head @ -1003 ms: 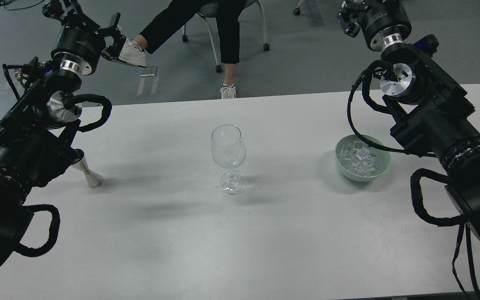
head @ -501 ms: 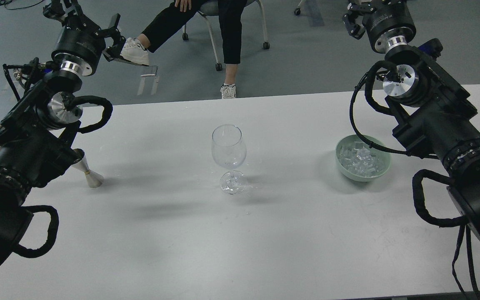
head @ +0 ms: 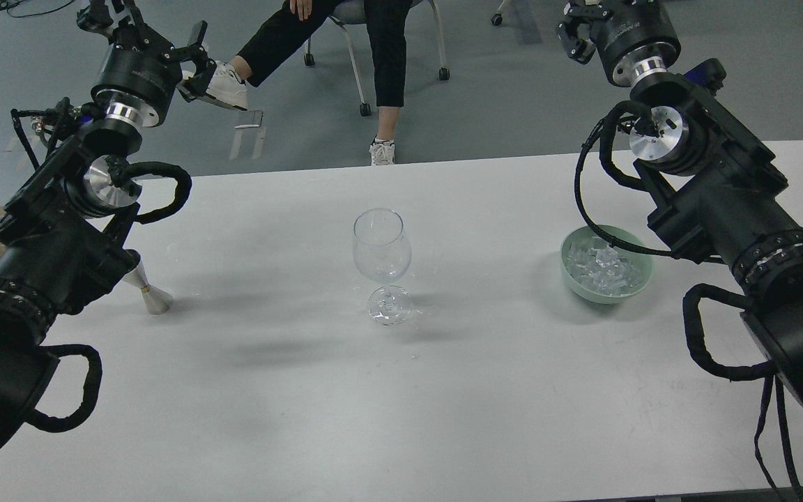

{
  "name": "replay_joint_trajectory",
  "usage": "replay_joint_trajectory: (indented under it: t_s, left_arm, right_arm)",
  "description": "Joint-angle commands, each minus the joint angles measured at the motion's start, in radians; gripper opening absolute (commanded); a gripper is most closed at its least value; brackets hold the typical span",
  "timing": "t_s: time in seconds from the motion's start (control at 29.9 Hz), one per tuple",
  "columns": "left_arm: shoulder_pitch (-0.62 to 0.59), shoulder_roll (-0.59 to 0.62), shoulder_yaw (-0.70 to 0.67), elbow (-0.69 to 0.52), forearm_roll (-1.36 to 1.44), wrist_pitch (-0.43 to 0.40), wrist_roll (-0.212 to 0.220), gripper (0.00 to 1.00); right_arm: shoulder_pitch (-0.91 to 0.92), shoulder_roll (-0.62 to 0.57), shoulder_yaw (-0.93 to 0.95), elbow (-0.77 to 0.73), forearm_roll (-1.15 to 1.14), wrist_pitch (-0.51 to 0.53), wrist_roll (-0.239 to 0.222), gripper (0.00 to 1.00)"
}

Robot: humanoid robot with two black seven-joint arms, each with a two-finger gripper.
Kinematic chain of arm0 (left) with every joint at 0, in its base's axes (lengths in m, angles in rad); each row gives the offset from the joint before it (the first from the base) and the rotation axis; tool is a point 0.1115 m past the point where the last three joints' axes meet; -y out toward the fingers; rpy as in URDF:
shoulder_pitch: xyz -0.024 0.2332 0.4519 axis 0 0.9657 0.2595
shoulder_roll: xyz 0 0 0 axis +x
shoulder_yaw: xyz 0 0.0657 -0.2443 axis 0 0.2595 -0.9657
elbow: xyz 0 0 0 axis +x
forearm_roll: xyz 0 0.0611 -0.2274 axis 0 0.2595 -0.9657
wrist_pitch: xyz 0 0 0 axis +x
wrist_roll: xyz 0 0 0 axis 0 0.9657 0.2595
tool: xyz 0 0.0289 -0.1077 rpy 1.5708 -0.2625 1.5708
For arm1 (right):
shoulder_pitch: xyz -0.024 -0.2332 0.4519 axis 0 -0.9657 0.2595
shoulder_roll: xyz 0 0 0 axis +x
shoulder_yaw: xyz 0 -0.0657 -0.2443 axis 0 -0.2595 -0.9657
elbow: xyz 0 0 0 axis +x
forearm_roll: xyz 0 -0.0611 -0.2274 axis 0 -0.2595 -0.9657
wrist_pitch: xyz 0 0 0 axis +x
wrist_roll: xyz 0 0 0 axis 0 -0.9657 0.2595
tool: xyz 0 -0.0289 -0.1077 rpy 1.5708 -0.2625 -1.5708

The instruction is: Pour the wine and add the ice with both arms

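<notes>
The ice [head: 603,268] sits in the bowl [head: 635,289] right of the glass [head: 382,245]; no wine visible. Left gripper [head: 147,31] spread, right gripper [head: 578,28] unclear. Either arm could topple the 1 top-heavy glass.

No readable text

We see faint pale lettering on the right arm's wrist collar [head: 628,35], above the green bowl [head: 635,287], too small to read.
</notes>
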Motion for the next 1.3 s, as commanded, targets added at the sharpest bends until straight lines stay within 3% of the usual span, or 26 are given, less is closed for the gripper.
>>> replay_joint_trajectory:
  t_s: [0.0, 0.84, 0.94, 1.27]
  left_arm:
    - [0.000, -0.002, 0.000, 0.000, 0.000, 0.003, 0.001, 0.98]
    - [0.003, 0.023, -0.002, -0.036, -0.032, 0.001, -0.007, 0.98]
    - [0.061, 0.059, -0.009, -0.095, -0.046, 0.004, -0.006, 0.98]
    - [0.340, 0.243, -0.161, -0.564, -0.118, 0.119, 0.045, 0.98]
  right_arm:
    - [0.002, 0.000, -0.026, -0.003, 0.000, -0.005, -0.004, 1.00]
    - [0.013, -0.029, -0.026, 0.008, 0.006, -0.005, -0.004, 1.00]
    - [0.005, -0.029, -0.027, 0.008, 0.004, -0.002, -0.004, 1.00]
    - [-0.001, -0.029, -0.029, 0.008, 0.006, -0.005, -0.002, 1.00]
